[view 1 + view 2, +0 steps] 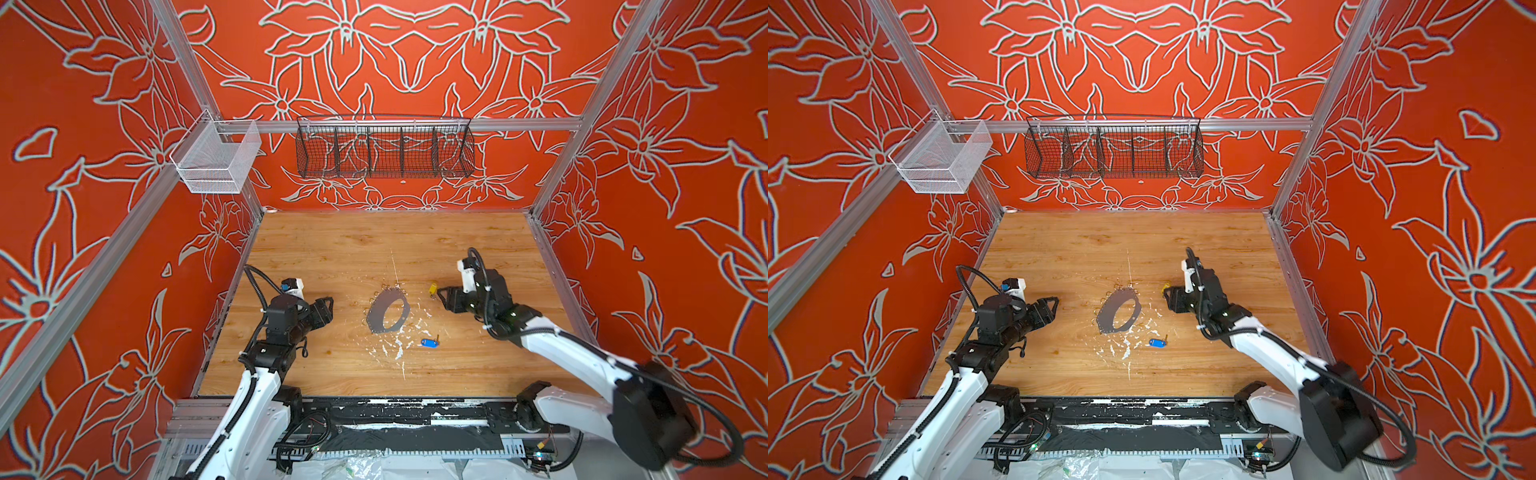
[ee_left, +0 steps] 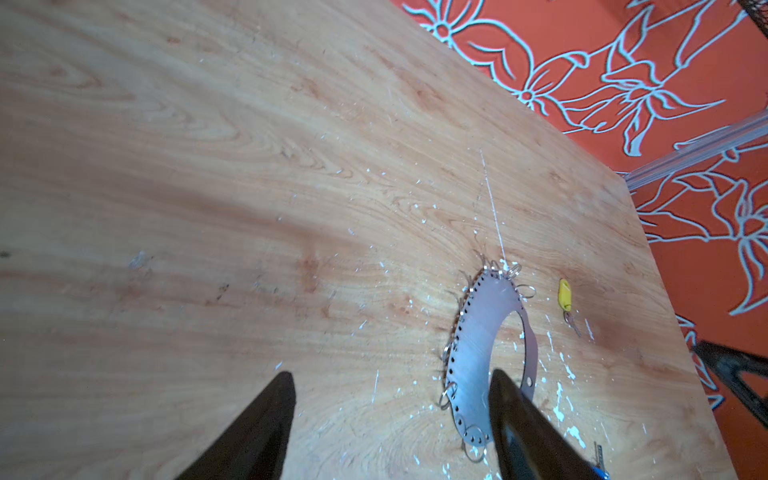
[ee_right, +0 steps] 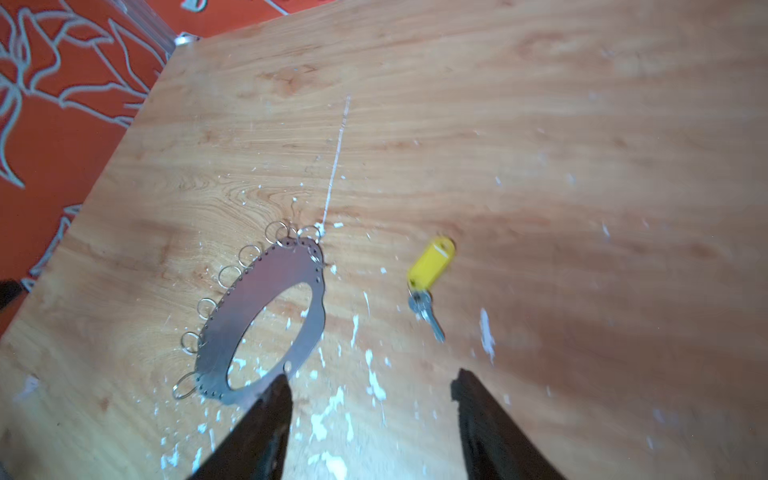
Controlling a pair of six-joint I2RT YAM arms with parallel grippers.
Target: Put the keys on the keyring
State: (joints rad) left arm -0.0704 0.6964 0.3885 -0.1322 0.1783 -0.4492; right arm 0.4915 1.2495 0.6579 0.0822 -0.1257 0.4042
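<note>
In a top view the wooden bench (image 1: 332,249) carries the keyring (image 1: 376,318), a flat grey plate near the middle among white flecks, with wire loops along its far and left edges. The yellow-tagged key (image 1: 433,288) lies to its right, just beside the tips of the right pincer (image 1: 442,297). The blue-tagged key (image 1: 428,342) lies nearer the front. The left pincer (image 1: 328,309) hangs left of the keyring, apart from it. A black wire basket (image 1: 384,151) hangs on the back wall
</note>
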